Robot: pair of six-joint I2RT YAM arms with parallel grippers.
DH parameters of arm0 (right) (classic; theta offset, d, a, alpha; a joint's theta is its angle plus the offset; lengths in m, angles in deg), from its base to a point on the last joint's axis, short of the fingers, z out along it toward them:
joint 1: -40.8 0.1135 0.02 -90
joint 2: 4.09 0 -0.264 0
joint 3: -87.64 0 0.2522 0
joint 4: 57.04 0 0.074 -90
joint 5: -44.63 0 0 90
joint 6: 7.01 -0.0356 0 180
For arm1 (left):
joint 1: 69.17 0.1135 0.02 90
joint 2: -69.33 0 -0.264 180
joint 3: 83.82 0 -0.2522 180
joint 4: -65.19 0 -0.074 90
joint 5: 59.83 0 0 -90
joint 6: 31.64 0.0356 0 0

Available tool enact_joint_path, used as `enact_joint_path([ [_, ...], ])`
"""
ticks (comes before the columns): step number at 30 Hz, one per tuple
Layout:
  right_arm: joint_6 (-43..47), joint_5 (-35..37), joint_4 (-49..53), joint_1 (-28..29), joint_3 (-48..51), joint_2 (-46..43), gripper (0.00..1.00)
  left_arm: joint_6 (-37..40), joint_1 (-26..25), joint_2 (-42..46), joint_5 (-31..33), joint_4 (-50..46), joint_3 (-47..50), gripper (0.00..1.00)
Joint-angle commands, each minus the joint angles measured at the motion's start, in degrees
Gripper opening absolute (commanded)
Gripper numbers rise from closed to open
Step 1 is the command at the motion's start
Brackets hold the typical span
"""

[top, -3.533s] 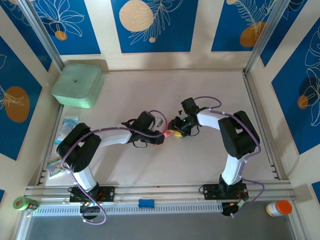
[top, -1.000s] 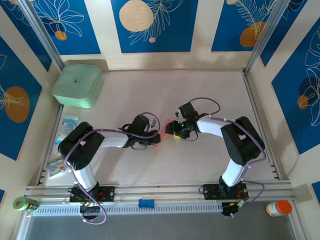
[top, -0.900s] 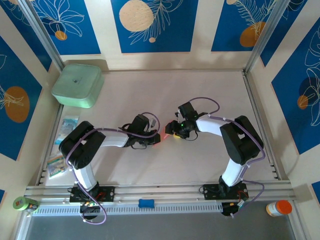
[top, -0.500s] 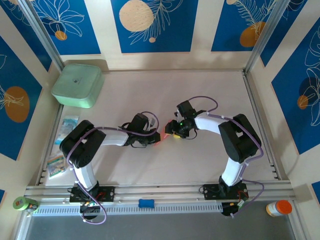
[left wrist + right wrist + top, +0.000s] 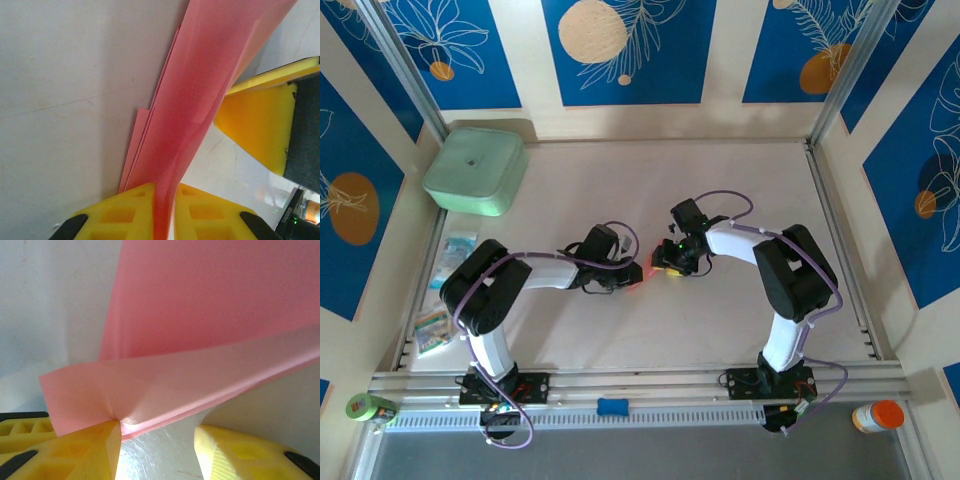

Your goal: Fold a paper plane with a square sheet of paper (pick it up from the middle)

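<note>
The square sheet of paper is folded into a narrow pink dart, the paper plane, and hangs just above mid-table between both grippers. In the left wrist view the paper plane runs up and to the right from my left gripper, whose yellow fingers pinch its lower end with only a sliver of slack. A yellow finger of the right gripper stands beside it. In the right wrist view a folded wing lies across my right gripper; the left fingertip touches the fold, and the jaws stand apart. From above, the left gripper and right gripper meet tip to tip.
A mint-green square box sits at the back left. Small clear packets lie along the left edge. A metal rail runs down the right side. On the front ledge are a green roll, a blue piece and an orange-capped jar.
Both grippers have crept slightly left and back with the paper. The left jaws have tightened around the paper, and the right jaws have narrowed a little.
</note>
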Motion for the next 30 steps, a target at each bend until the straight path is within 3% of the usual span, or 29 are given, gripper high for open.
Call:
enact_joint_path([
  [1, -0.7, 4.5, -0.8, 0.7, 0.8, 4.8, 0.45, 1.9, 0.6, -1.4, -1.0, -2.7, -1.4, 0.16],
  [17, -1.3, 4.2, 0.6, 0.6, 0.0, 5.6, 0.4, 2.6, 0.6, -1.8, -1.1, -4.2, -2.4, 0.14],
  [24, -1.2, -0.2, -6.9, 0.6, 5.2, -1.9, 0.51, 0.1, 0.6, -2.6, -2.1, -4.3, -2.7, 0.12],
  [30, -3.8, 3.8, -2.2, 1.3, 3.0, 0.3, 0.56, -1.1, 0.6, -3.5, -2.5, -5.1, -3.2, 0.12],
])
